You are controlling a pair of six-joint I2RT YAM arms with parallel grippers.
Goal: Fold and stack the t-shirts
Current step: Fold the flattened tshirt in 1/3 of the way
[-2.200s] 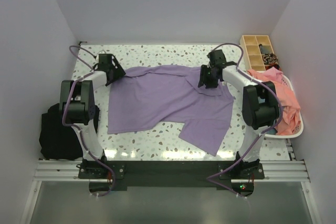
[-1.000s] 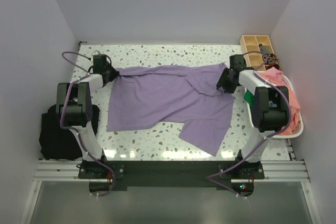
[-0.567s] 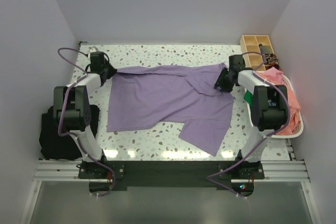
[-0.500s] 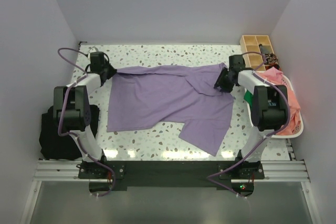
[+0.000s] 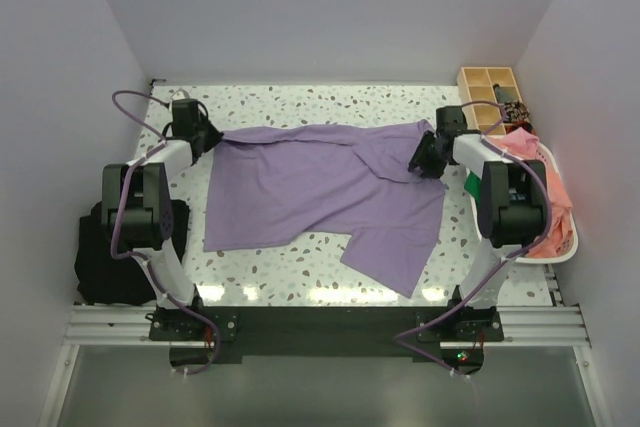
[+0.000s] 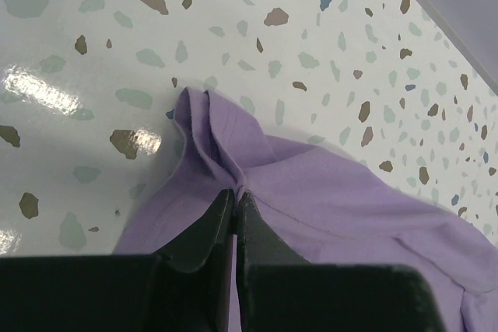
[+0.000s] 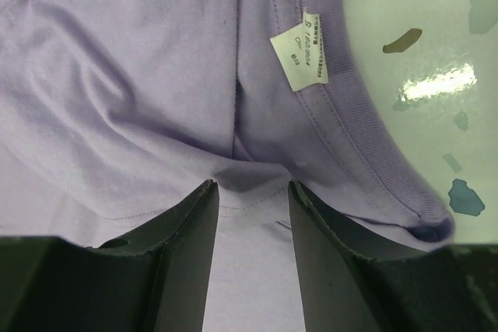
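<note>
A: Why do the arms reach so far apart?

B: Most likely to draw the shirt's far edge taut before folding. The lavender t-shirt (image 5: 320, 187) lies spread in the middle of the speckled table (image 5: 300, 102), with its near right part skewed toward the near edge. The left gripper (image 6: 235, 196) is clamped on a small peak of cloth at the far left corner, and the fabric gathers into pleats right at its fingertips.

A: And the other one?

B: The right gripper (image 7: 250, 192) sits at the far right of the shirt, beside the ribbed collar (image 7: 366, 153) and its white label (image 7: 299, 60). Its jaws stand apart with creases running in between them. Whether any fold is caught there is hard to tell from the wrist view.

A: The cloth looks thin.

B: It is a soft, matte knit that wrinkles readily, lying on a glossy hard tabletop, so it should slide rather than snag. A salmon-pink t-shirt (image 5: 535, 172) lies crumpled in the white basket (image 5: 560, 253) at the right.
</note>
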